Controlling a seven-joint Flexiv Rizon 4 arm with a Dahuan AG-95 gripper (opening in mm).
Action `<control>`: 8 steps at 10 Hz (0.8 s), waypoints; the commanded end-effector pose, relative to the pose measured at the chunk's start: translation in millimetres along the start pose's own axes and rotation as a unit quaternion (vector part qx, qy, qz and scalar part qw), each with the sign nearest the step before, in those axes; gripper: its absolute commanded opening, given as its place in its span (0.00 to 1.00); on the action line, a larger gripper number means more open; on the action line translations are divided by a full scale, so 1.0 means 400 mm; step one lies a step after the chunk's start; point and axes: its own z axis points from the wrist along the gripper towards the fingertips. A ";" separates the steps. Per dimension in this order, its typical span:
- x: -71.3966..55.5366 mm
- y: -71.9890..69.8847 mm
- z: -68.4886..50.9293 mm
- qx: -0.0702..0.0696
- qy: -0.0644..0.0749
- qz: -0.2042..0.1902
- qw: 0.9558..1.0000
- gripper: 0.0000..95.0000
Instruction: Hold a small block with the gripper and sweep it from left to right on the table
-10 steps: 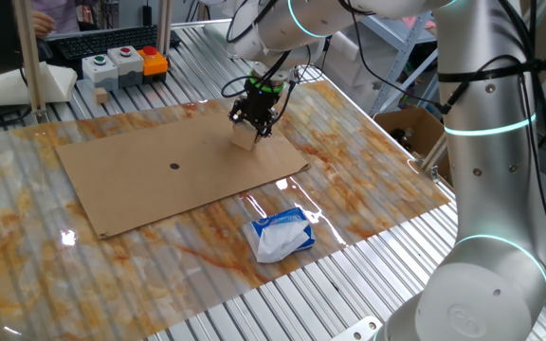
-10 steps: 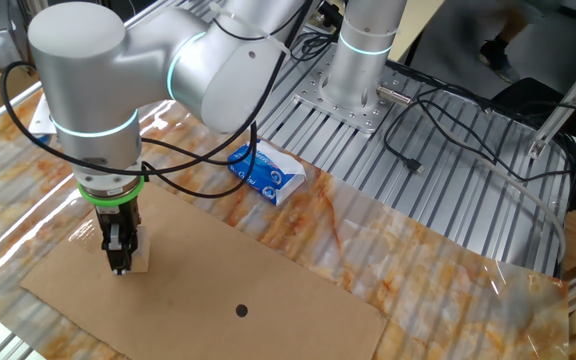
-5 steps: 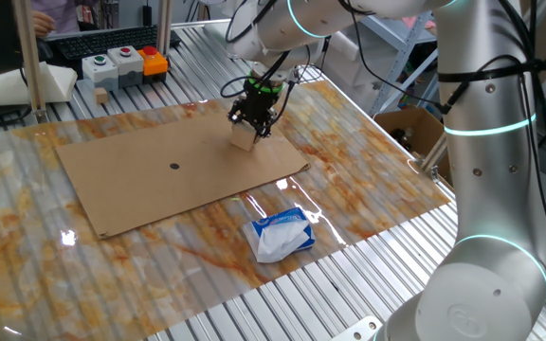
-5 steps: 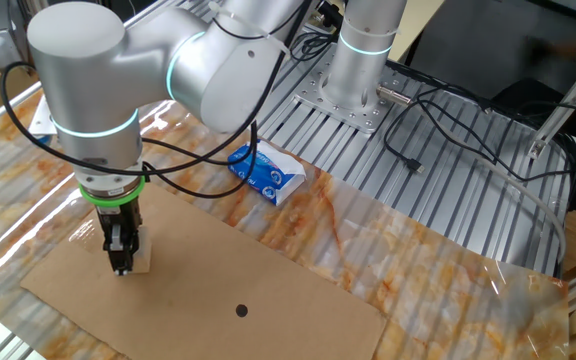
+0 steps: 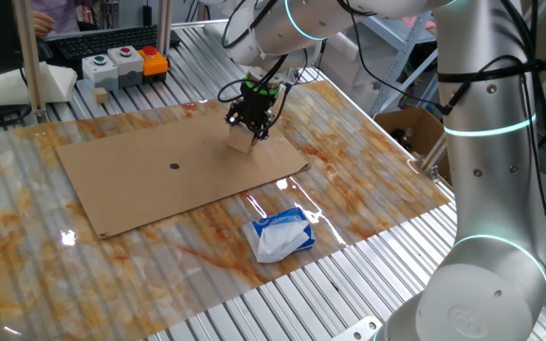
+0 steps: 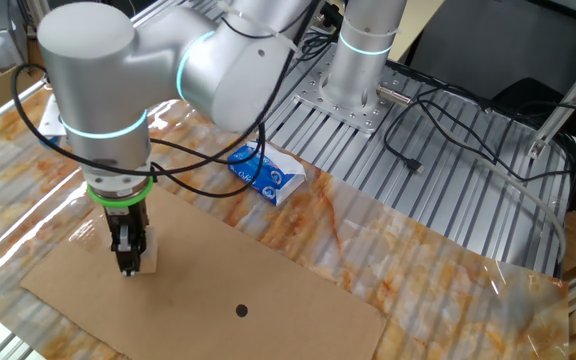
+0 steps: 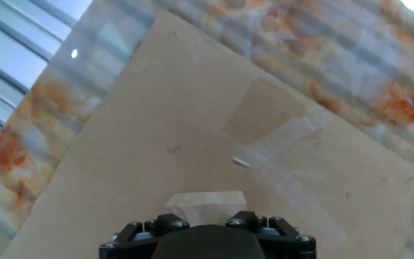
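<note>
The small block (image 5: 243, 143), a pale tan wooden cube, rests on a brown cardboard sheet (image 5: 150, 180) that lies on the marbled table (image 5: 368, 185). My gripper (image 5: 250, 127), black with a green ring, points straight down and is shut on the block. In the other fixed view the block (image 6: 146, 263) peeks out beside the gripper (image 6: 127, 262), near the sheet's left end (image 6: 268, 300). The hand view shows the block's top (image 7: 205, 204) between the fingers, just above the gripper (image 7: 205, 224), with the sheet's taped area beyond.
A white-and-blue tissue pack (image 5: 280, 236) lies on the table (image 6: 418, 250) in front of the sheet, also seen as tissue pack (image 6: 266, 173). A button box (image 5: 121, 64) stands at the back left. A cardboard box (image 5: 408, 128) sits off the right edge. Black cables (image 6: 418, 150) trail over the slats.
The gripper and the block it holds have slid a short way along the cardboard sheet; the grip is unchanged.
</note>
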 end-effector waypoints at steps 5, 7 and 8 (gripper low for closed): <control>0.017 0.010 -0.015 -0.003 0.013 0.003 1.000 0.00; 0.017 0.010 -0.015 -0.006 0.014 0.003 1.000 0.00; 0.017 0.010 -0.015 -0.006 0.014 0.003 1.000 0.00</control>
